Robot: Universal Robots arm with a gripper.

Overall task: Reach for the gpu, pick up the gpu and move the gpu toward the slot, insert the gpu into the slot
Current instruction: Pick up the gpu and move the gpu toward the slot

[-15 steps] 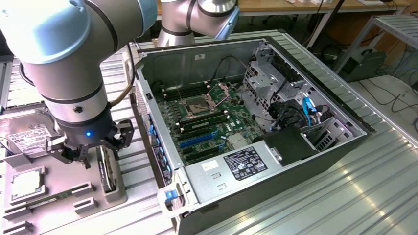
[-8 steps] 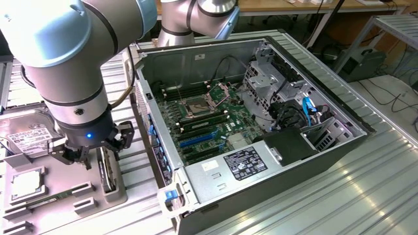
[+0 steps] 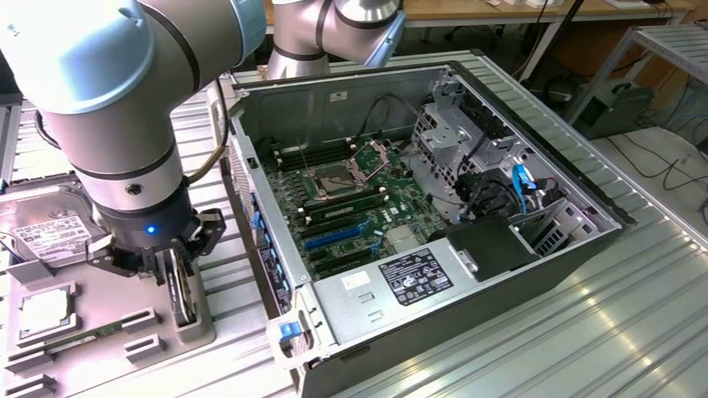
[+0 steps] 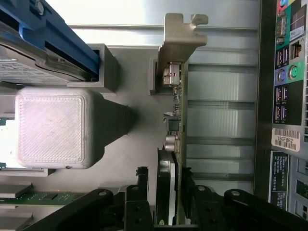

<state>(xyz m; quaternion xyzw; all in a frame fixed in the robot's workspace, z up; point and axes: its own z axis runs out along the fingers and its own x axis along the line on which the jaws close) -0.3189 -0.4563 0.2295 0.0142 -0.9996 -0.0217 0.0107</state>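
Note:
The gpu [image 3: 181,292] stands on edge in a grey fixture [image 3: 122,286] at the exterior view's left, beside the open computer case [image 3: 575,249]. In the wrist view the gpu [image 4: 176,113] is seen edge-on, with its silver bracket [image 4: 180,41] at the far end. My gripper [image 3: 175,267] is lowered over the card. Its black fingers [image 4: 142,182] straddle the near end of the card, my gripper [image 4: 163,177] still open, with a thin gap on one side. Blue slots [image 3: 332,238] lie on the motherboard inside the case.
A labelled hard drive [image 3: 50,232], a processor [image 3: 45,311] and a green memory stick [image 3: 78,338] sit in the same fixture. A raised grey block [image 4: 50,127] stands near the card. The case's rear port panel [image 4: 288,72] runs close alongside. The metal table [image 3: 619,332] extends to the right.

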